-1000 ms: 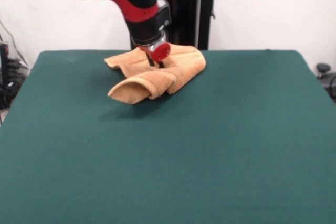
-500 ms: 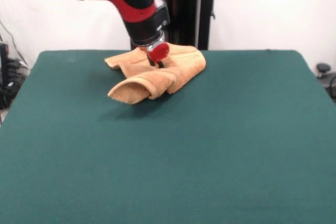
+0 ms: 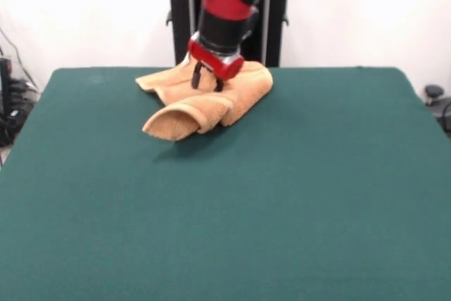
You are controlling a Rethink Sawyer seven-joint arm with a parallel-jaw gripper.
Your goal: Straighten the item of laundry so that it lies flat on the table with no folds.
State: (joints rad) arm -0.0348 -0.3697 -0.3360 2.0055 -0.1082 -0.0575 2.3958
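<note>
One towel, one arm, and plenty of table (image 3: pixel 296 195) to spare. Starting at the left: bare green felt, nothing on it. Moving in, the item of laundry (image 3: pixel 204 100) sits up at the far edge, left of centre, and it's anything but flat. Its left-hand end is curled over into a rolled lip that lifts off the felt and throws a shadow underneath. From there the cloth runs up and to the right in a bunched band, so its long axis slants from the near-left roll toward the far-right corner of the heap.

Right over the upper middle of that heap is the gripper (image 3: pixel 205 79), coming straight down under its red collar. The towel lies directly beneath it and spreads mostly to its near-left, where the fold is. Two dark fingers (image 3: pixel 196 75) show with a narrow gap between them, tips down at the cloth; they look to be touching it, but whether any fabric is pinched I can't tell.

Further right, open felt to the edge. My read: the rolled end needs drawing out toward the near left, away from the gripper.
</note>
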